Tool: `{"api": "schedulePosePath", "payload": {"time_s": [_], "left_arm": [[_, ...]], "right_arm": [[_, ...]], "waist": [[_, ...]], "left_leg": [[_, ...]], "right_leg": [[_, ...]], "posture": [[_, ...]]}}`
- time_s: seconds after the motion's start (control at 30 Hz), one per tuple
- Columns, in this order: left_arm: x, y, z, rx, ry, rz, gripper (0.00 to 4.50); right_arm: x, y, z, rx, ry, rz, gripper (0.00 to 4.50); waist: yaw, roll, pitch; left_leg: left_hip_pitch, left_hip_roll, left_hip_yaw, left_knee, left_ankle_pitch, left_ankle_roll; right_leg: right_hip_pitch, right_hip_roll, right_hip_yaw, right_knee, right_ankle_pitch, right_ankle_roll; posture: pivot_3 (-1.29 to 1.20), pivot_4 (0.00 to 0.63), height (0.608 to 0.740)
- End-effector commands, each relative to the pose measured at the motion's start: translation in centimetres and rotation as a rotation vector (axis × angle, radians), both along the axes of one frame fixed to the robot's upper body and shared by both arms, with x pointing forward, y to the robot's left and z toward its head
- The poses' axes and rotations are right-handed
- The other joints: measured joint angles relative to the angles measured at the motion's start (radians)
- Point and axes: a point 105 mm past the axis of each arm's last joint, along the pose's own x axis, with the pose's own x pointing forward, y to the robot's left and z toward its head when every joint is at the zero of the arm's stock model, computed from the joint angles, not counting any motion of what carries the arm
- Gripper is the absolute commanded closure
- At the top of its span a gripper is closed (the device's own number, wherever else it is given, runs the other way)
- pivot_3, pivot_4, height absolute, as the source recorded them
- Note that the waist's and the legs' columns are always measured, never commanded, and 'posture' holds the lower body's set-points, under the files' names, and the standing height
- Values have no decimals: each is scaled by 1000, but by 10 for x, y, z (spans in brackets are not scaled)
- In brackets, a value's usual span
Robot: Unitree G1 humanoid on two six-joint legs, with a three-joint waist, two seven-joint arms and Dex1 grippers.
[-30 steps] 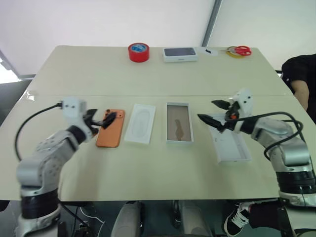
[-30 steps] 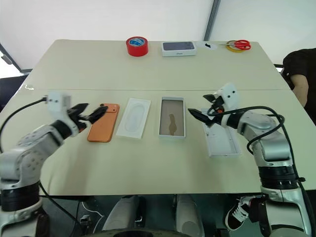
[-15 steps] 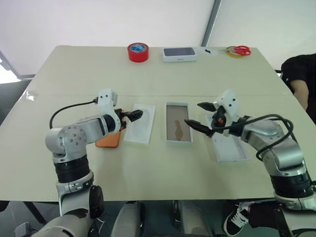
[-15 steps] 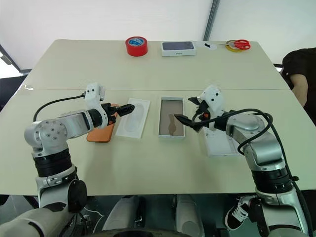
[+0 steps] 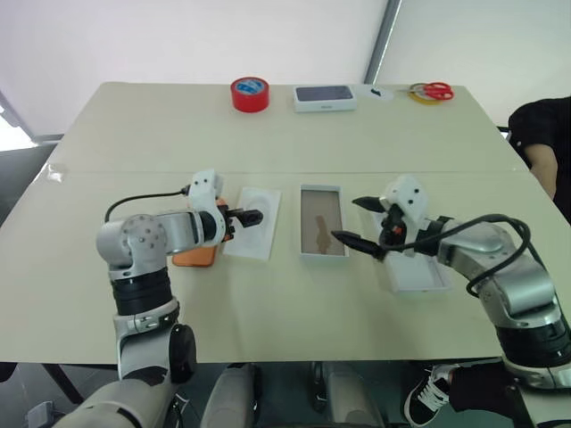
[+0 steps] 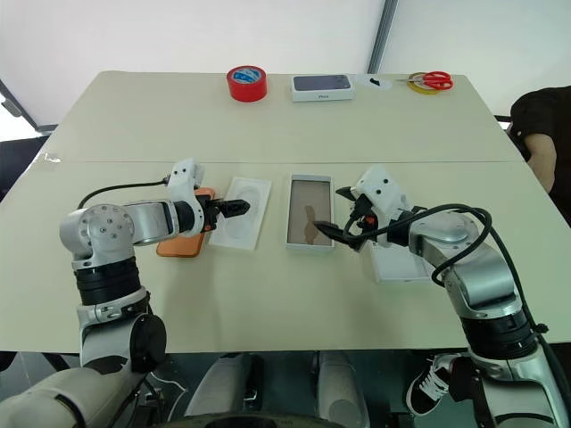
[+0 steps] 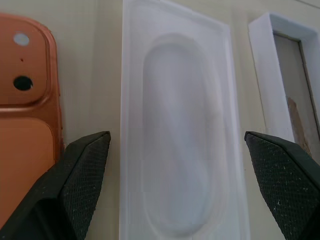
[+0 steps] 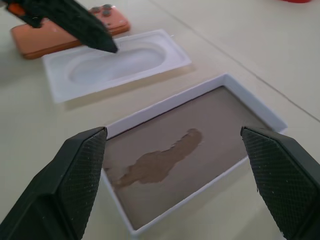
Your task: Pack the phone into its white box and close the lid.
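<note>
Nearest, centre-right of the frame: right gripper [image 5: 359, 222], fingers spread wide, nothing in them, tips over the right edge of the white box [image 5: 322, 221]. The lid [image 5: 416, 265] lies flat on the table [image 5: 285, 303] just right of that, partly under the right arm.

Centre: white box open, tan-brown inside facing up, with a darker stain.

Left of centre: left gripper [image 5: 243, 217] with fingers parted, holding nothing, poised over the white insert [image 5: 253, 222] with its oval recess. The phone [image 5: 198, 253] lies just left of the insert, orange back up, mostly hidden by the left arm.

Far edge, upper frame: red tape roll [image 5: 251, 94], dark-topped white box [image 5: 325, 97], red-handled scissors [image 5: 431, 91]. Person's dark sleeve [image 5: 542, 134] at far right.
</note>
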Motion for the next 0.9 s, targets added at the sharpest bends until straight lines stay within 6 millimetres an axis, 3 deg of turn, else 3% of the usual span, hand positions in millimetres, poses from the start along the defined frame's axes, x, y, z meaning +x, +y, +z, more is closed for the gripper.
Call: {"api": "schedulePosePath", "payload": {"time_s": [0.03,0.23,0.63,0.73,0.9], "left_arm": [[3,4,5,-6,2,12,1261],[7,9,4,-1,9,39,4324],[13,15,26,-115,-75,76,4421],[13,20,33,-155,-90,94,4500],[9,26,36,-165,-94,115,4500]], "right_arm": [[-15,9,1,-69,24,91,0],[-17,13,-11,-195,112,123,0],[0,41,-29,-400,135,291,0],[8,44,-37,-434,151,290,858],[17,43,-44,-470,152,280,3352]], "waist": [[0,0,0],[-1,0,0],[-2,0,0],[-2,0,0],[-1,0,0]], "left_leg": [[0,0,0,0,0,0],[0,0,0,0,0,0],[0,0,0,0,1,-1],[0,0,0,0,1,-2],[0,0,0,0,1,-2]], "right_leg": [[0,0,0,0,0,0],[0,0,0,0,0,0],[0,0,0,0,0,0],[0,0,0,0,0,0],[0,-1,0,0,0,0]], "posture": [[0,150,732],[0,150,732],[0,150,732],[0,150,732],[0,150,732]]}}
